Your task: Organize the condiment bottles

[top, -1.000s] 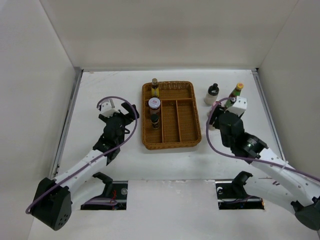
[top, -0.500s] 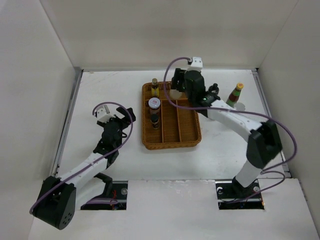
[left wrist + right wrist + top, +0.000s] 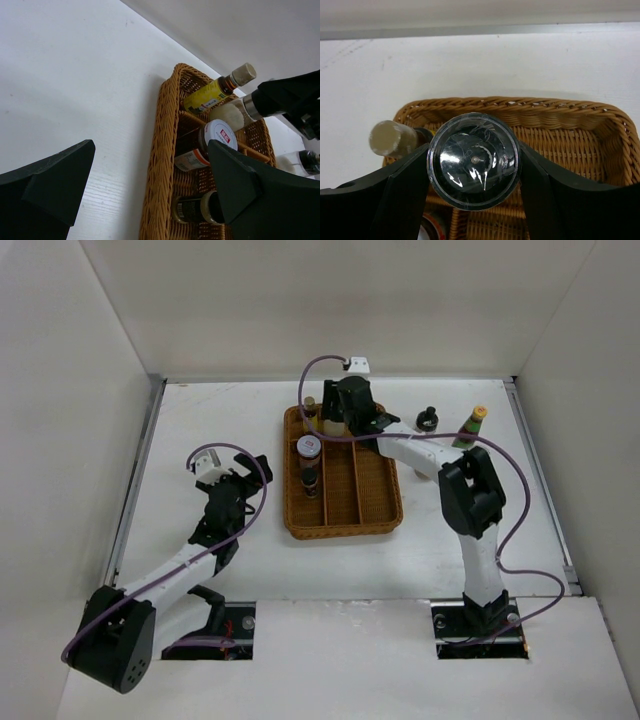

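Shaker [image 3: 474,159] now hangs over tray's [image 3: 345,530] far end, clamped in right gripper [image 3: 334,422] just swung in from table's [image 3: 200,420] right; left gripper [image 3: 252,468] wide open, empty; placement looks next.

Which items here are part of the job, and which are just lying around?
Job: clear-lidded shaker held by right gripper; beige-capped yellow-label bottle; red-and-white-lidded jar; small dark jar; black-capped bottle; yellow-capped dark bottle; brown wicker divided tray.
Not the job's own: white tabletop.

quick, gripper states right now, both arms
Left gripper: open, holding nothing.
Right gripper: closed on the clear-lidded shaker.
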